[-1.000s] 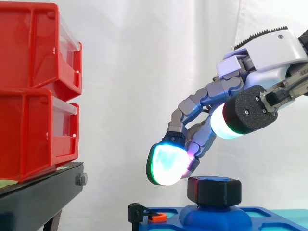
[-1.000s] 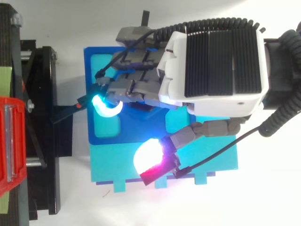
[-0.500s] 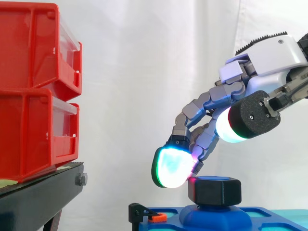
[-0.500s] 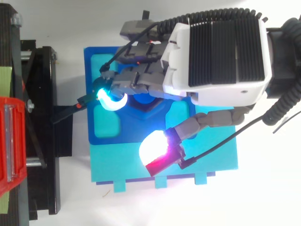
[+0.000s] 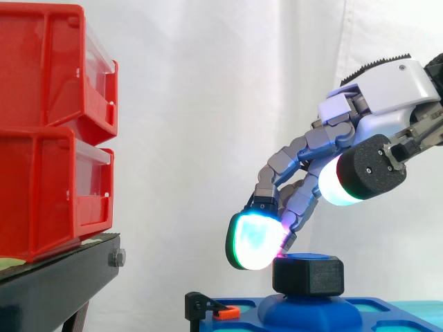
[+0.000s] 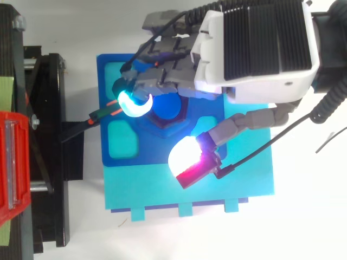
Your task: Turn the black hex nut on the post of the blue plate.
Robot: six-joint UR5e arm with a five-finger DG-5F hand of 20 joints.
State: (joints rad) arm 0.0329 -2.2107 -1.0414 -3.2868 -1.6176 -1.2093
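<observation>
My hand (image 5: 387, 79) comes in from the right and hangs over the blue plate (image 6: 105, 89). Its fingers are bent loosely downward and the thumb (image 5: 360, 176) is held well off to one side, so the hand is wide and grips nothing. The black hex nut (image 5: 308, 275) sits upright on its post (image 6: 168, 105) at the middle of the plate, on a raised blue hump.

In the side view my fingertips (image 5: 255, 241) reach the nut's upper left corner. The nearest pad glows cyan and green just beside that corner. A magenta glow behind it sits right at the nut's top edge, and I cannot tell whether it truly touches. The thumb's pad floats above and to the right of the nut, apart from it.

From above, my fingers cover the side of the nut away from the thumb, and the round blue top of the post shows just beside the cyan pad. The thumb's pad, white and magenta, hangs over the edge of the blue plate where the teal plate (image 6: 217, 189) begins.

A small black clamp (image 5: 223, 312) with an orange tab grips the blue plate's left edge, below my fingertips and apart from them. A teal pocket (image 6: 122, 138) is sunk into the plate near it. Further left, red bins (image 5: 48, 131) are stacked on a black stand (image 5: 55, 290), well apart from the nut. A white curtain (image 5: 208, 104) hangs behind everything.
</observation>
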